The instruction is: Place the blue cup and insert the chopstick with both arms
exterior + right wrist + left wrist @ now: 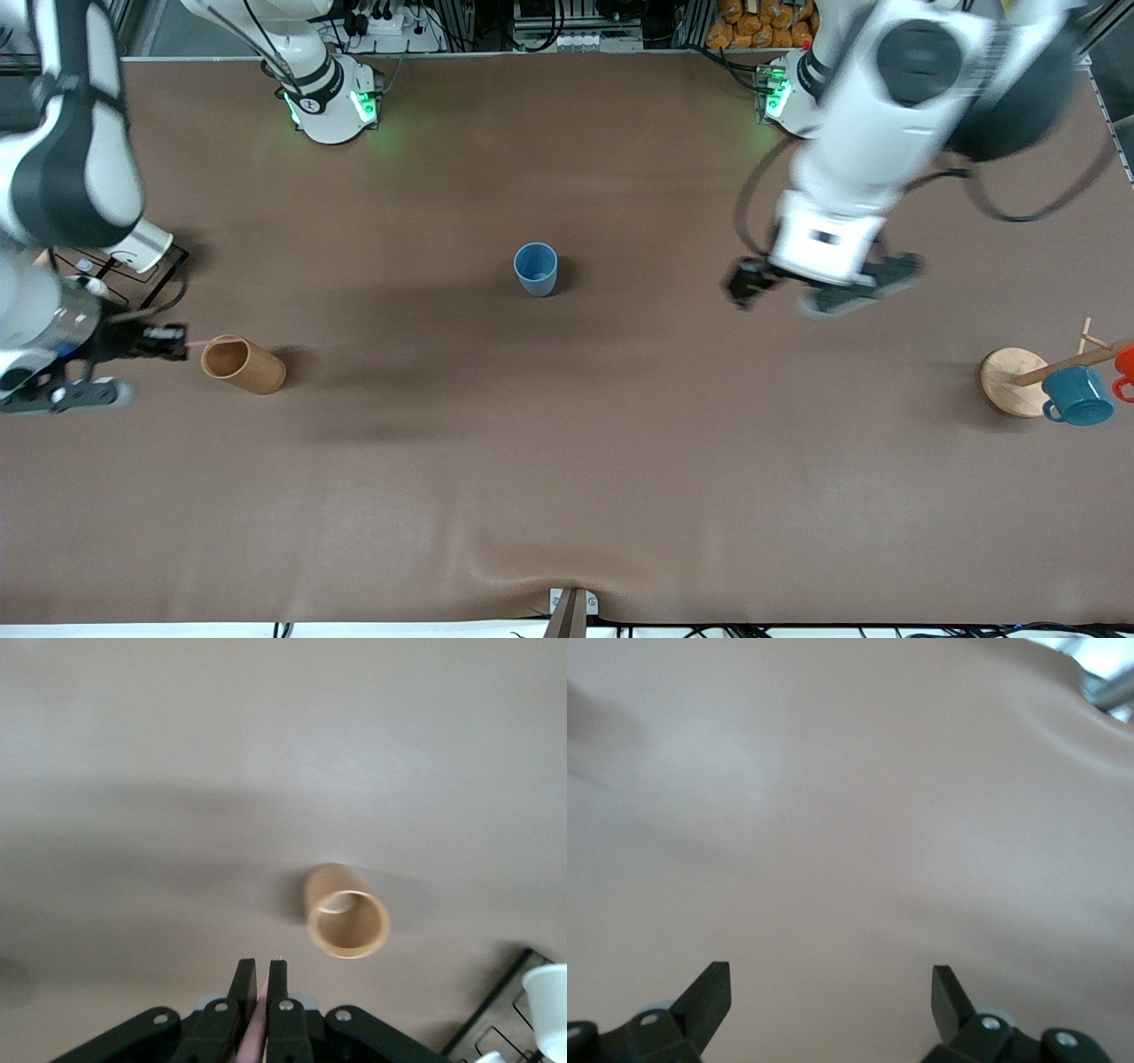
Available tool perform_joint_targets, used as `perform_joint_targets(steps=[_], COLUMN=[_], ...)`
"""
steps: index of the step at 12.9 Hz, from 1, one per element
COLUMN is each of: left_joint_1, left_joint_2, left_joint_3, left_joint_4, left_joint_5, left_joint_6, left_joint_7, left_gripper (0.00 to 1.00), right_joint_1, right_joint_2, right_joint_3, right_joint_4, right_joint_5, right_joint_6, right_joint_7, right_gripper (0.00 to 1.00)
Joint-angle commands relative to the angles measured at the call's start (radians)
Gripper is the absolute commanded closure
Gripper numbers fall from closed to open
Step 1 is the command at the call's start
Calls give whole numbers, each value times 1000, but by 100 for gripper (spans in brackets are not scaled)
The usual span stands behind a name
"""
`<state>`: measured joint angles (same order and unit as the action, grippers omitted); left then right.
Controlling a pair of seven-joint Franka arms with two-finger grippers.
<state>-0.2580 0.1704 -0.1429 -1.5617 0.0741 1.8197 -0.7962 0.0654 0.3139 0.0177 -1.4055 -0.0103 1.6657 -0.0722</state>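
Front view. The blue cup [536, 268] stands upright near the middle of the table [567, 461], mouth up, nothing touching it. At the right arm's end the right gripper [182, 343] hangs high beside the brown wooden cylinder [243, 364], fingers pinched on the chopstick [202, 342]. The stick's long axis runs roughly straight down; its free end points toward the table. Only a short pale pink length shows between fingertips and rim, and whether it touches the rim cannot be told. The left gripper [749, 283] hangs over bare table between the cup and the left arm's end; it is motion-smeared and its fingers are hard to read here. At the left arm's end a teal mug [1078, 396] hangs on a wooden rack [1014, 381], which the frame edge cuts off.

Left wrist view. Both fingertips [709, 997] of the left gripper [830, 992] stand wide apart with nothing between them. Below is only plain table surface.

Right wrist view. The right gripper [262, 985] has its fingers drawn narrow on the chopstick [263, 1028]; just a thin pink sliver shows between them, tip barely clear of the pads. The wooden cylinder [345, 917] stands just ahead, its open mouth showing.
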Motion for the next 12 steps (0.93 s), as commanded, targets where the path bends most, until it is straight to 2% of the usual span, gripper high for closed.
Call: perform_joint_targets(steps=[1,2,5,9,12], left_joint_1=[92,118,158,154,189], left_joint_2=[-44,-52,-68,-92,-104], left_joint_3=[-17,-18,-6,135,166], left_joint_4=[-20,-12,32,34,32], left_joint_5=[-1,-2,-2,-34,-65], left_joint_6=[-17,-35,-97,-155,-192], left_joint_7=[102,130,271,578,706], left_gripper=[0,0,0,0,0], right_joint_1=[144,209,394,563,623], right_joint_2=[-56,-56,-47,-12,-1], right_joint_3=[37,56,56,54,54], right_joint_4=[-26,-26,-33,-42,-113], right_joint_5=[1,-3,-4,6,6], right_joint_6=[-4,5,84,166,261], right_joint_7=[11,14,26,58,136], right_gripper=[100,100,100,100,100])
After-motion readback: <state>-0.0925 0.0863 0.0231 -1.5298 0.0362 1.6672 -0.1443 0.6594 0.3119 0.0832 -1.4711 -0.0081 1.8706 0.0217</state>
